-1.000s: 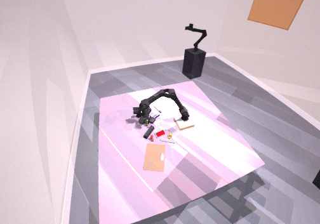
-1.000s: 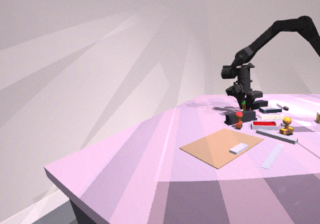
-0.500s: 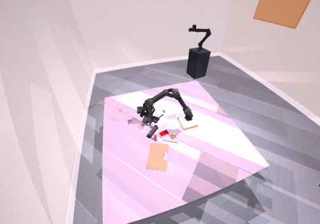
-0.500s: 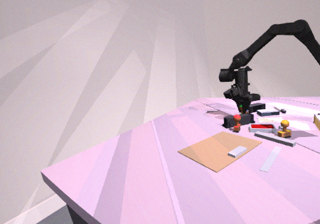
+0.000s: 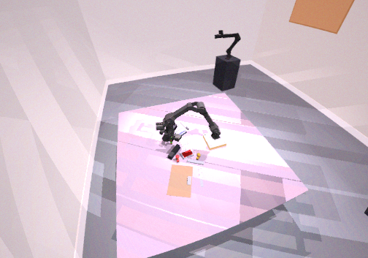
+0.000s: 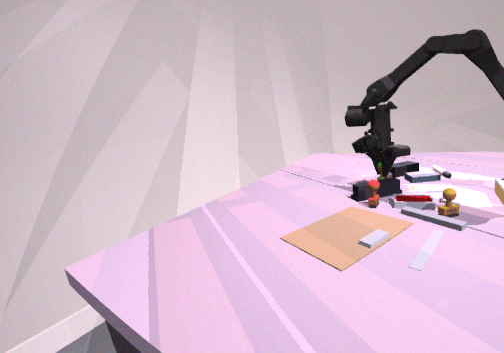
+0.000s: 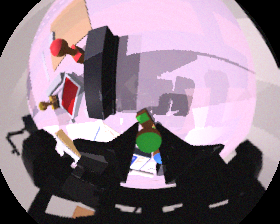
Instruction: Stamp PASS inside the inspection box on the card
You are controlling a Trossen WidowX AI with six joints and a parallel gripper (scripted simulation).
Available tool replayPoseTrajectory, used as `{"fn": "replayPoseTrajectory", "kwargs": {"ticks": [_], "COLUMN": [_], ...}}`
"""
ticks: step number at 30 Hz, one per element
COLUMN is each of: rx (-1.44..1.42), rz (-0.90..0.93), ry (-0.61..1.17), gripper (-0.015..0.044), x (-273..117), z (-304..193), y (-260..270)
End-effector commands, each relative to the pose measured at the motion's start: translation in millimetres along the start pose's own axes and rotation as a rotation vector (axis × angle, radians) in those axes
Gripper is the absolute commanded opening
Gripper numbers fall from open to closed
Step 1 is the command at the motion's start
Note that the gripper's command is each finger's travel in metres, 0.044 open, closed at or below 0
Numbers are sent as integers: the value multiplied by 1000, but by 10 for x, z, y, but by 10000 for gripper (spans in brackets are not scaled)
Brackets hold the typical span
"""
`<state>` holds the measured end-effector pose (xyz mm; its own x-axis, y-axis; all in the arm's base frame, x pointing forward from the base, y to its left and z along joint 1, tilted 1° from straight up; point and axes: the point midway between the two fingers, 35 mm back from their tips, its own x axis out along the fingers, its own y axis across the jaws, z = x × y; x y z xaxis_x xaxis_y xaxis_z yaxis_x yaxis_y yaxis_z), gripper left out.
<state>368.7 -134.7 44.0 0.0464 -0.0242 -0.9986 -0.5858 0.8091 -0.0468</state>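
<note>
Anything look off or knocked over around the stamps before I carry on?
Nothing looks spilled or damaged. The red-knobbed stamp and yellow-knobbed stamp stand upright. The gripper is shut on the green-knobbed stamp; whether that one sits straight I cannot tell.

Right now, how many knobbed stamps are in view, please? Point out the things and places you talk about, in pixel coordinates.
4: green stamp (image 5: 171,142) (image 6: 380,165) (image 7: 149,142) in the gripper (image 5: 171,140) (image 6: 383,175) (image 7: 147,124), blue stamp (image 7: 157,158) partly behind it, red stamp (image 5: 177,158) (image 6: 374,186) (image 7: 58,48) beside the black block (image 5: 174,152) (image 6: 390,187) (image 7: 98,75), yellow stamp (image 5: 198,155) (image 6: 449,195) (image 7: 43,106) near the red pad (image 5: 187,153) (image 6: 414,198) (image 7: 70,96); more may hide.
</note>
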Motion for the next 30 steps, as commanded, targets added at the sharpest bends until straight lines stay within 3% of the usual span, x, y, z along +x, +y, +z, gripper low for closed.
{"fn": "replayPoseTrajectory", "kwargs": {"ticks": [1, 30], "rx": [0, 0], "rz": [0, -1], "ry": [0, 0], "gripper": [0, 0], "x": [-21, -163], "z": [1, 7], "y": [-1, -10]}}
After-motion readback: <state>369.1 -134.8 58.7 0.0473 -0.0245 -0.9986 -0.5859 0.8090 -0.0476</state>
